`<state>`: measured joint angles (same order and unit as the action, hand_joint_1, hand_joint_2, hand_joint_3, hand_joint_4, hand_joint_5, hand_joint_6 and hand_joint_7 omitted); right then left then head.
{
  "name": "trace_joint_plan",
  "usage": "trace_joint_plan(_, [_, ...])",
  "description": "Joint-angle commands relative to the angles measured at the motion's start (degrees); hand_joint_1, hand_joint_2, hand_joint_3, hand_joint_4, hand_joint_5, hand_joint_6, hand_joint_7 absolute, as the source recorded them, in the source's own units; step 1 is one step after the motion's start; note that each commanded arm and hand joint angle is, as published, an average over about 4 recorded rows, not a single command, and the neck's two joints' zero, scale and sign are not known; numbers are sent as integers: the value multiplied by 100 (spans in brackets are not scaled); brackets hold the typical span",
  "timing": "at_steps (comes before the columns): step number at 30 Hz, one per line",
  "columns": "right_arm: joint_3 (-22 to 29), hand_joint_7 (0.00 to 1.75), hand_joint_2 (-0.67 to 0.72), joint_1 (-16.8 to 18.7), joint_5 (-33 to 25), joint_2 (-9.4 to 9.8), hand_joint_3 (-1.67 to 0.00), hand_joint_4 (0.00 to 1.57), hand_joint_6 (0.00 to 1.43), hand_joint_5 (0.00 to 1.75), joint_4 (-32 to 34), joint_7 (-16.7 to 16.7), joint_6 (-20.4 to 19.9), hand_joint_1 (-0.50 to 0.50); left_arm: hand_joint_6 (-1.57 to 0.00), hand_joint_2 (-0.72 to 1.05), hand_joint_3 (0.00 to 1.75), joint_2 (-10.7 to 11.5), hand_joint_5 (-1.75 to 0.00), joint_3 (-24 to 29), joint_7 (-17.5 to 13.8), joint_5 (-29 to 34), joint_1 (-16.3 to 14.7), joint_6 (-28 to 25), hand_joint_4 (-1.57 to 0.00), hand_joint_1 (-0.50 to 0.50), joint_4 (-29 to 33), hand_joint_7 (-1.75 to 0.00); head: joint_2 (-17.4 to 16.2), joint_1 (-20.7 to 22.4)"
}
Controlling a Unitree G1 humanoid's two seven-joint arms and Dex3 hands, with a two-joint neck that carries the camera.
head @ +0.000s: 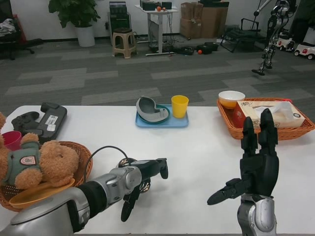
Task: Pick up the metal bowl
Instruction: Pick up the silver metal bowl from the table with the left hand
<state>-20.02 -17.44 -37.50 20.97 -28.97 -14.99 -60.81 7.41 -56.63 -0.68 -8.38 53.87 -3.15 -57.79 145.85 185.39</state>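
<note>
The metal bowl (149,109) is shiny and stands on the white table, partly hidden by my left hand; a grey object leans tilted on a blue tray (162,122) at the table's far middle, next to a yellow cup (179,105). My left hand (142,182) hovers low over the white table well in front of the tray, fingers apart, with nothing in it. My right hand (256,167) stands upright at the near right, palm inward and fingers spread, also holding nothing. Only my right hand is far from the bowl.
A wicker basket (83,155) at the near left holds a teddy bear (42,162) and an orange dish (39,192). A game controller (24,119) and a black device (51,120) lie at the far left. Another basket (295,132) at the right holds a tissue box (270,113) and a small bowl (231,98).
</note>
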Motion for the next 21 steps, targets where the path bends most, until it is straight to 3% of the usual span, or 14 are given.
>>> trace_joint_plan(1, [-11,9,72,83,-29,39,0,0,0,0,40,-21,-54,0,0,-28,0,102,-175,109,-20,-59,-118,-28,-71,-50,128,-154,0,0])
trace_joint_plan(21, [-28,9,72,109,-65,39,0,0,0,0,49,-21,-54,0,0,-28,0,322,-175,1124,-68,-643,-523,-480,-71,-50,739,-154,22,16])
